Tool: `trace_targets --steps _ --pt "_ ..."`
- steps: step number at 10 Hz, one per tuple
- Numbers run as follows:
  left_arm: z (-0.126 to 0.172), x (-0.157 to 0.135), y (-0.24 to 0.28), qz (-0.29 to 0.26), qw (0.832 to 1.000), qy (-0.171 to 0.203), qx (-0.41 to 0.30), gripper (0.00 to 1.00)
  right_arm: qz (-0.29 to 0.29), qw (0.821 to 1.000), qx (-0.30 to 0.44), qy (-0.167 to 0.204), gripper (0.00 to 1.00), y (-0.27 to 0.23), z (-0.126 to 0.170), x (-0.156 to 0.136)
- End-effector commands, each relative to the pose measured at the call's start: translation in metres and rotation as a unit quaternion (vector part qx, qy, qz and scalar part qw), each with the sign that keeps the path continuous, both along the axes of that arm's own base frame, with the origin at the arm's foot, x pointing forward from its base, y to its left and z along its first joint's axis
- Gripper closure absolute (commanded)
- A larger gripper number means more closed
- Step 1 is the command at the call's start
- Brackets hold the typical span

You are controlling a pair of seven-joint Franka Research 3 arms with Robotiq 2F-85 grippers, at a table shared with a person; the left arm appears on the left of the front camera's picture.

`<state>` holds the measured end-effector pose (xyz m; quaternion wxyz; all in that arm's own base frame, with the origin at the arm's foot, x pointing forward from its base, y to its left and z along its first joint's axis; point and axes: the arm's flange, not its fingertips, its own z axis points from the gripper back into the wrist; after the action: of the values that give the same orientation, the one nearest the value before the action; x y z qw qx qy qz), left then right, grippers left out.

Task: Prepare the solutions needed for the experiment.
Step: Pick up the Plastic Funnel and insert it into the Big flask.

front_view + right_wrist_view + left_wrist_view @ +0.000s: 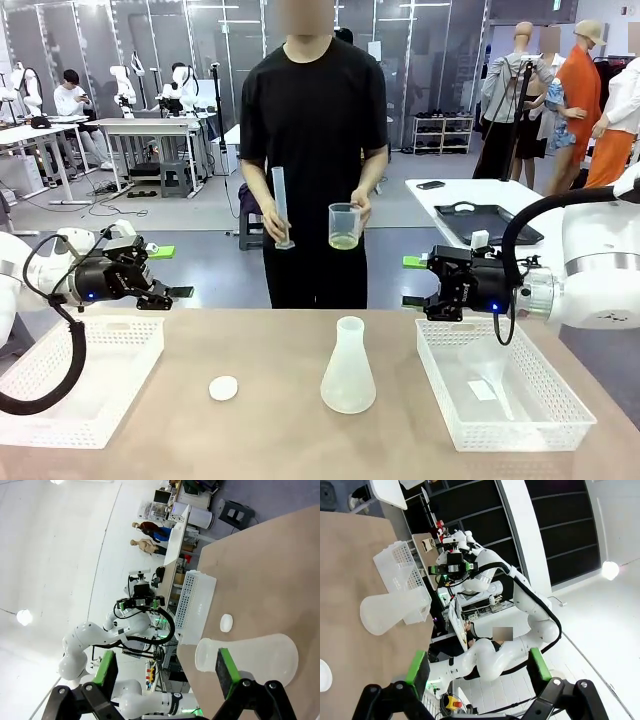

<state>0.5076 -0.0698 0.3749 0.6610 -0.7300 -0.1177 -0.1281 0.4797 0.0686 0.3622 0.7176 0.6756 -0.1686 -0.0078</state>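
Front view: a brown tabletop (270, 425) runs across the near side, and a person (315, 120) in black stands at its far edge, in the middle. A white perforated basket (120, 395) lies at the near left of the tabletop. A second white perforated basket (520, 432) lies at the near right, with something clear and hard to make out on its floor. The left arm (75, 245) comes in above the left basket and the right arm (600, 270) above the right one, both pointing toward the middle. The left hand (171, 272) hangs in the air over its basket's far right corner, its green-padded fingers apart with nothing between them. The right hand (411, 281) hovers over the far left corner of the other basket, fingers spread and empty. Both wrist views show the same wide gap between the pads. A translucent Erlenmeyer flask (348, 372) stands upright on the tabletop between the baskets, nearer the right one. The person holds a tall clear graduated cylinder (281, 205) upright on the left and a clear beaker (344, 218) on the right, both beyond the tabletop's far edge. The solution (343, 241), pale yellow-green and see-through, lies as a shallow layer in the bottom of that beaker. A small white round cap (223, 388) lies flat on the tabletop, left of the flask and apart from it.
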Motion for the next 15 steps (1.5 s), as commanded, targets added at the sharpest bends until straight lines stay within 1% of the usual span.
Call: trace_targets --steps 1,2,3,4,5,6,7,8,9,10,14,15 --pt "0.0 0.001 0.001 -0.005 1.0 -0.01 -0.009 0.0 0.026 0.996 -0.079 -0.039 0.0 0.0 0.018 0.016" --pt "0.0 0.001 0.001 -0.005 1.0 -0.01 -0.009 0.0 0.091 0.982 -0.149 -0.07 0.0 0.003 0.038 0.032" --pt "0.0 0.001 0.001 -0.005 1.0 -0.01 -0.009 0.0 0.124 0.968 -0.199 -0.086 0.0 0.004 0.053 0.046" --pt "0.0 0.001 0.001 -0.005 1.0 -0.01 -0.009 0.0 0.167 0.942 -0.268 -0.116 0.0 0.004 0.064 0.059" --pt "0.0 0.001 0.001 -0.005 1.0 -0.01 -0.009 0.0 0.217 0.913 -0.316 -0.142 0.0 0.003 0.075 0.068" --pt "0.0 0.001 0.001 -0.005 1.0 -0.01 -0.009 0.0 0.274 0.869 -0.376 -0.166 0.0 -0.002 0.081 0.076" --pt "0.0 0.001 0.001 -0.005 1.0 -0.01 -0.009 0.0 0.329 0.831 -0.419 -0.162 0.0 -0.005 0.083 0.077" --pt "0.0 0.001 0.001 -0.005 1.0 -0.01 -0.009 0.0 0.358 0.806 -0.44 -0.169 0.0 -0.005 0.083 0.076" --pt "0.0 0.001 0.001 -0.005 1.0 -0.01 -0.009 0.0 0.342 0.815 -0.44 -0.159 0.0 -0.005 0.082 0.077" --pt "0.0 0.001 0.001 -0.005 1.0 -0.01 -0.009 0.0 0.326 0.835 -0.422 -0.139 0.0 -0.006 0.083 0.07" --pt "0.0 0.001 0.001 -0.005 1.0 -0.01 -0.009 0.0 0.326 0.835 -0.422 -0.139 0.0 -0.006 0.083 0.07" --pt "0.0 0.001 0.001 -0.005 1.0 -0.01 -0.009 0.0 0.333 0.828 -0.429 -0.141 0.0 -0.008 0.083 0.074"
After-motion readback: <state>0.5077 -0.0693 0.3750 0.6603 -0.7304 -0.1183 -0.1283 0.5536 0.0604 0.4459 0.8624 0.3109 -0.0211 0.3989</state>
